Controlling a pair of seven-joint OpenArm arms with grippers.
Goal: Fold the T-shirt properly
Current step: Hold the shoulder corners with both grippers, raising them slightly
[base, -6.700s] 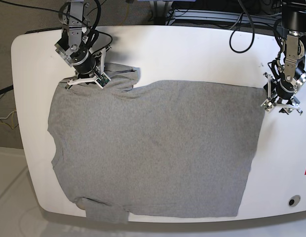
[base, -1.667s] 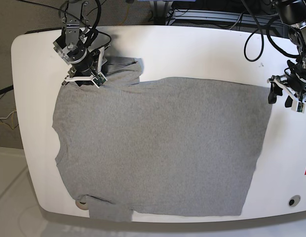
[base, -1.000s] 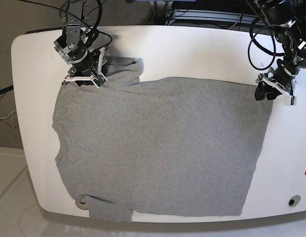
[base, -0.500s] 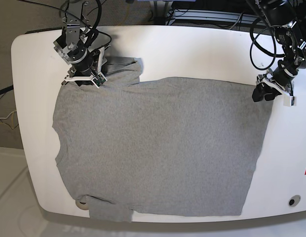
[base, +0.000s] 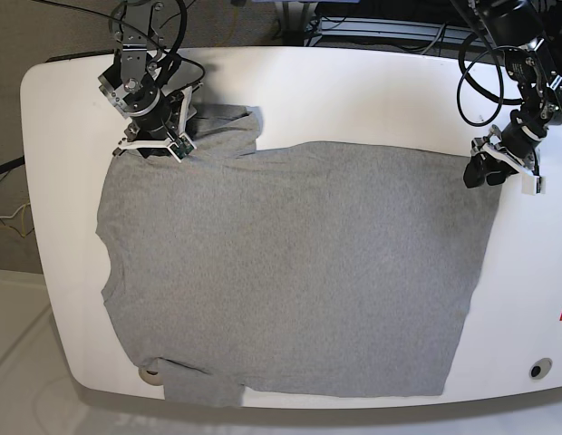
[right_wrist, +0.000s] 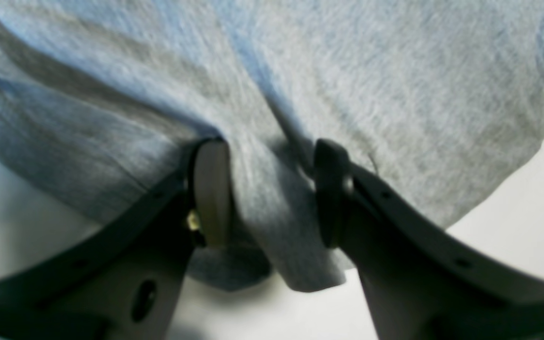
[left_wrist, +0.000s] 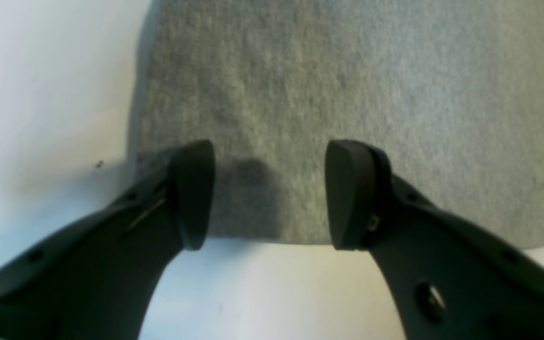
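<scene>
Left end effector point(left_wrist: 269, 196) apart over shirt's point(base: 299, 272) corner; right's point(right_wrist: 272, 193) jaws straddle bunched cloth. Grip shallow, pull evenly.

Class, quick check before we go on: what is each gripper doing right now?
Left gripper: open over the T-shirt's corner, holding nothing.
Right gripper: jaws apart with bunched shirt fabric between them; whether they grip it cannot be told.

White tabletop point(base: 372, 95), rounded corners; round grommet point(base: 540, 369) near its rim at four o'clock. Grey floor point(base: 18, 344) at eight o'clock; dark cables point(base: 390, 38) past the twelve o'clock edge.
</scene>
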